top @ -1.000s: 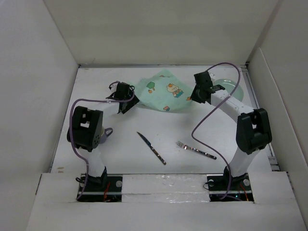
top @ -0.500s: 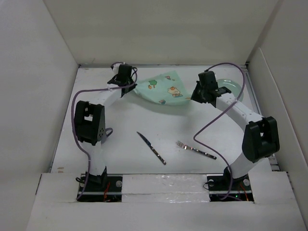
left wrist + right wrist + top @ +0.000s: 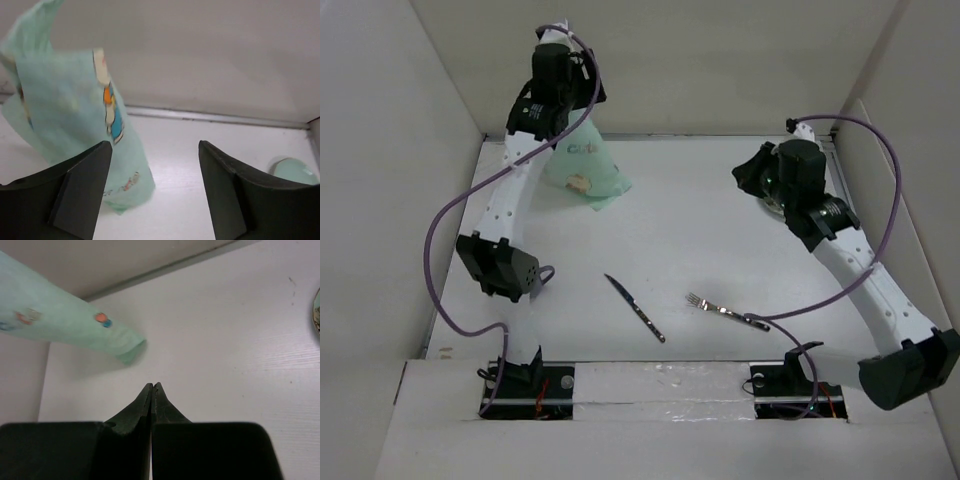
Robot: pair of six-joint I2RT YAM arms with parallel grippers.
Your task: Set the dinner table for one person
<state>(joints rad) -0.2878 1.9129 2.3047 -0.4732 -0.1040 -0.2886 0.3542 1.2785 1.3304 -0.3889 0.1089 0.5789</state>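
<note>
The mint-green printed placemat (image 3: 586, 166) hangs bunched in the air at the back left of the white dinner table (image 3: 700, 240). My left gripper (image 3: 582, 100) is raised high above it. In the left wrist view my left gripper (image 3: 155, 150) is open wide, and the placemat (image 3: 65, 110) hangs beside and behind its left finger (image 3: 80, 190); I cannot tell whether they touch. My right gripper (image 3: 748, 175) is at the back right, shut and empty (image 3: 152, 385). A knife (image 3: 635, 308) and a fork (image 3: 727, 311) lie near the front.
A pale green plate (image 3: 772, 203) lies at the back right, mostly hidden under my right wrist; it also shows in the left wrist view (image 3: 295, 171) and at the right wrist view's edge (image 3: 317, 310). White panel walls enclose the table.
My left arm has swung up and to the back left, carrying the placemat off the table. My right gripper has come off the placemat and risen.
</note>
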